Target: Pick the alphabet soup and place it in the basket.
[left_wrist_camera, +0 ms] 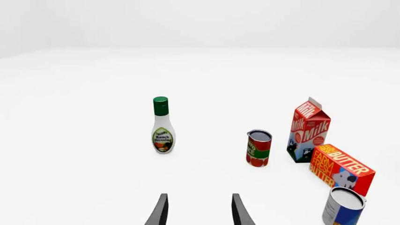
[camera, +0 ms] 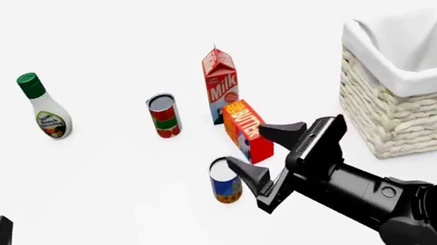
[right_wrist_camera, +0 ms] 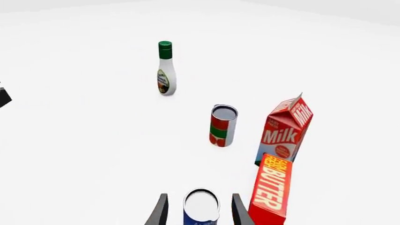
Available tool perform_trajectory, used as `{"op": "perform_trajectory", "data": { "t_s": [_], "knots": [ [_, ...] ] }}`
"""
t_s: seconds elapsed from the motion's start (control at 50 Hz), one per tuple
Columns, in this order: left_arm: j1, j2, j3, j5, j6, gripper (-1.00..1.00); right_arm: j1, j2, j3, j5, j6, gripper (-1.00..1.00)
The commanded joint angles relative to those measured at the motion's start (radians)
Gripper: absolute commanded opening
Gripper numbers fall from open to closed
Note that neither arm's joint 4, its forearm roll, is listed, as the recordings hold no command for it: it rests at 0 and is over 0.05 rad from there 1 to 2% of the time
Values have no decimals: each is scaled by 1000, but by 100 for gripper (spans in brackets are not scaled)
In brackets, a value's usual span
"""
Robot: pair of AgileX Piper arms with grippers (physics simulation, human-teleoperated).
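The table is plain white all over, matte and evenly lit, and it runs back into a pale grey-white backdrop with only a soft line where the two meet. Objects throw almost no shadow on it.

The soup can stands upright near the front middle, blue label above, orange-brown below, silver top. Just behind it to the right stands the butter box, with the milk carton close behind that. A red-and-green can stands left of the carton, and a ranch bottle sits well apart at far left. The basket stands at the right, cream wicker with white cloth lining, well clear of the soup can.

The right gripper reaches toward the soup can from the front right with its fingers spread; in the right wrist view the can sits between the two fingers, and I cannot tell whether they touch it. The left gripper is low at the front left, jaws apart on nothing, pointing toward the bottle and the cans.
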Motion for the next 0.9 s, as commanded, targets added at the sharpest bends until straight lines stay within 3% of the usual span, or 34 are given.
{"op": "perform_trajectory", "data": {
  "t_s": [0.02, 0.9],
  "knots": [
    [0, 0, 0, 0, 0, 100, 2, 58, -11, -32, 13, 100],
    [0, 0, 0, 0, 0, 100, -14, 258, -98, -89, 45, 100]
  ]
}}
